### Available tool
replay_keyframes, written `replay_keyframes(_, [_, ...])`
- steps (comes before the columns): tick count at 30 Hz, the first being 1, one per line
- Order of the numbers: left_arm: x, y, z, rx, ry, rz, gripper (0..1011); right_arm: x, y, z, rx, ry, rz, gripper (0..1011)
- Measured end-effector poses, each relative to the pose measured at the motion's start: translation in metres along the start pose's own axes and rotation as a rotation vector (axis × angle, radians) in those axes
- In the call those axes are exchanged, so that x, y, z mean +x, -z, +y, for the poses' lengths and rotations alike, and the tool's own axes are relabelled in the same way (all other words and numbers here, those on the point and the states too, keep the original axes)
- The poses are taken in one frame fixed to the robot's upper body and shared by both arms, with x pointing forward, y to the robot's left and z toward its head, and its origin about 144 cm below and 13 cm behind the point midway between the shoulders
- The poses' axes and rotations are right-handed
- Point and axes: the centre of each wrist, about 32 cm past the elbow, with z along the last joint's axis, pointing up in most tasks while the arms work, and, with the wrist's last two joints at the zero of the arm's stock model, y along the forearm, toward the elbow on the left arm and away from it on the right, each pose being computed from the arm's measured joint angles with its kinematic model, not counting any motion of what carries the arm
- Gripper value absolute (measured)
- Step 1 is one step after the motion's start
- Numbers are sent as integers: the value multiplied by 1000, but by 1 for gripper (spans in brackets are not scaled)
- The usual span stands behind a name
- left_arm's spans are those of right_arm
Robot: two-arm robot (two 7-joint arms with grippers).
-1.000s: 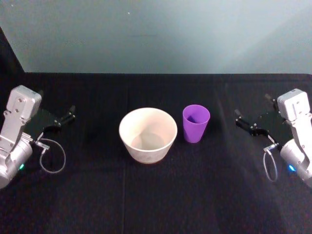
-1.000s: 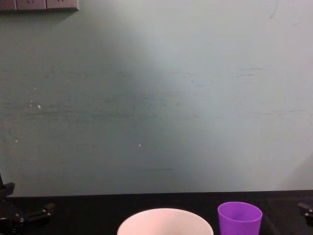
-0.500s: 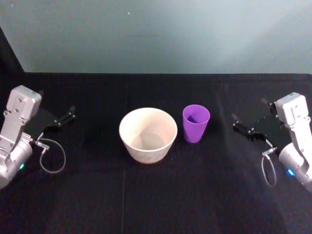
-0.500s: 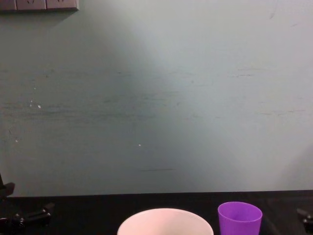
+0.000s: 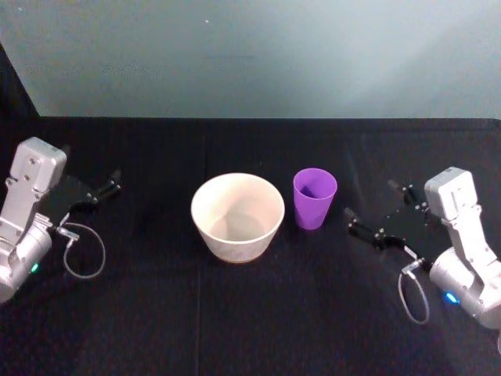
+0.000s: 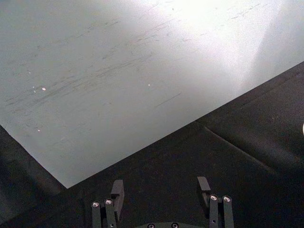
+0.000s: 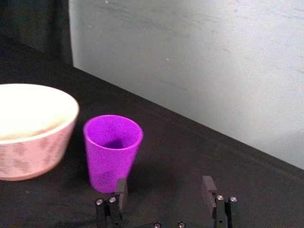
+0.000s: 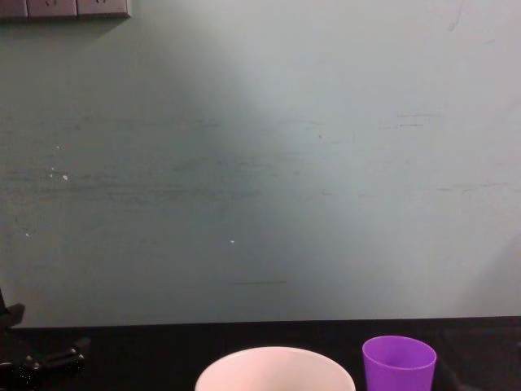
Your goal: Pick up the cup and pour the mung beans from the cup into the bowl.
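Note:
The purple cup (image 5: 315,198) stands upright on the black table, just right of the white bowl (image 5: 197,205). The mung beans are hidden; the cup's inside looks dark. My right gripper (image 5: 372,204) is open, low over the table a short way right of the cup and apart from it. In the right wrist view, the cup (image 7: 113,147) stands just beyond the open right gripper (image 7: 164,185), in line with one of its fingers, and the bowl (image 7: 71,107) is beside it. The chest view shows the cup (image 8: 398,362) and bowl rim (image 8: 275,356). My left gripper (image 5: 109,188) rests open at the far left.
A black cloth (image 5: 250,313) covers the table, and a pale wall (image 5: 250,55) rises behind its far edge. The left gripper (image 6: 160,186) faces that wall across bare cloth. Loose cable loops (image 5: 82,251) hang beside each wrist.
My right gripper has moved left toward the cup and a little nearer the table's front. The left arm, cup and bowl have not moved.

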Motion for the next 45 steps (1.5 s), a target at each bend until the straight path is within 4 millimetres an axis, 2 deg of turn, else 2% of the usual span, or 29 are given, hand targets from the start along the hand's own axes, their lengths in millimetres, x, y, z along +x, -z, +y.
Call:
replay_keyframes(14, [0, 0, 0, 0, 0, 0, 1000, -14, 2, 13, 42, -98, 74, 1003])
replay_keyframes(32, [0, 0, 0, 0, 0, 0, 1000, -15, 7, 44, 78, -161, 154, 1003])
replay_keyframes(45, [0, 0, 0, 0, 0, 0, 1000, -17, 10, 56, 81, -182, 190, 1003])
